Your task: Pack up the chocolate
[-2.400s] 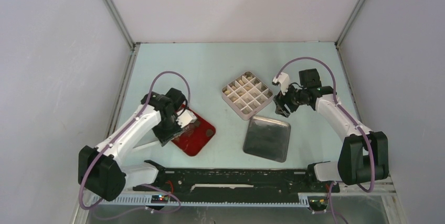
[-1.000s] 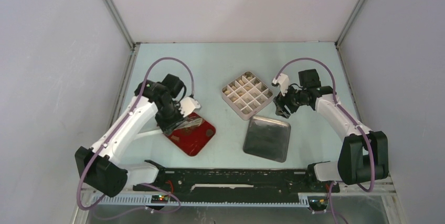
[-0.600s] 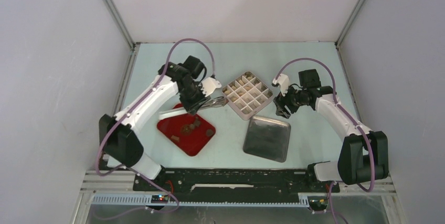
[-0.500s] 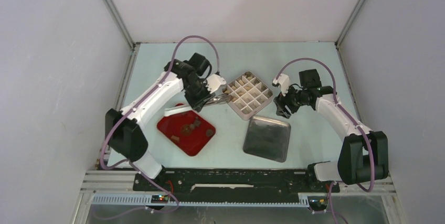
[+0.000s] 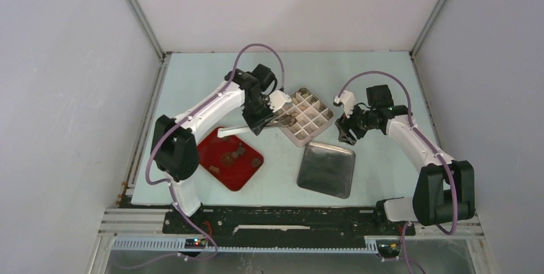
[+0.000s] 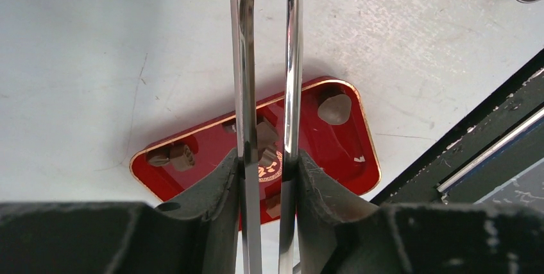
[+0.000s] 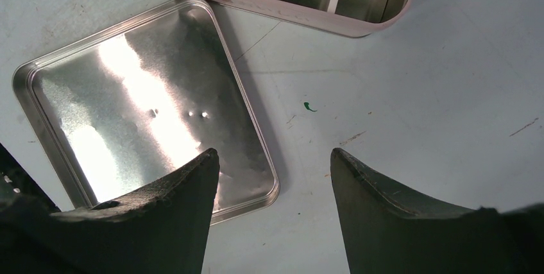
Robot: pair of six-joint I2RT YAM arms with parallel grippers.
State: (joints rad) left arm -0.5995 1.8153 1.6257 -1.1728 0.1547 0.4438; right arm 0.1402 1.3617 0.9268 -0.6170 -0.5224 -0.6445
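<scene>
Left tool (image 6: 267, 160) is pinching my tongs (image 6: 292, 62); my right tool (image 7: 272, 155) is hanging spread. I am judging the chocolate (image 6: 333, 108) light, brittle, perhaps slippery, so I am favouring gentle pressure across each piece's sides.

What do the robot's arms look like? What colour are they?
The left arm and right arm are white with chunky black joints. A purple cable loops over each. The left gripper and right gripper have dark wedge-shaped fingers.

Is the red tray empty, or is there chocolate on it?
Not empty. Several brown chocolate pieces lie on the red tray, as the left wrist view shows clearly.
</scene>
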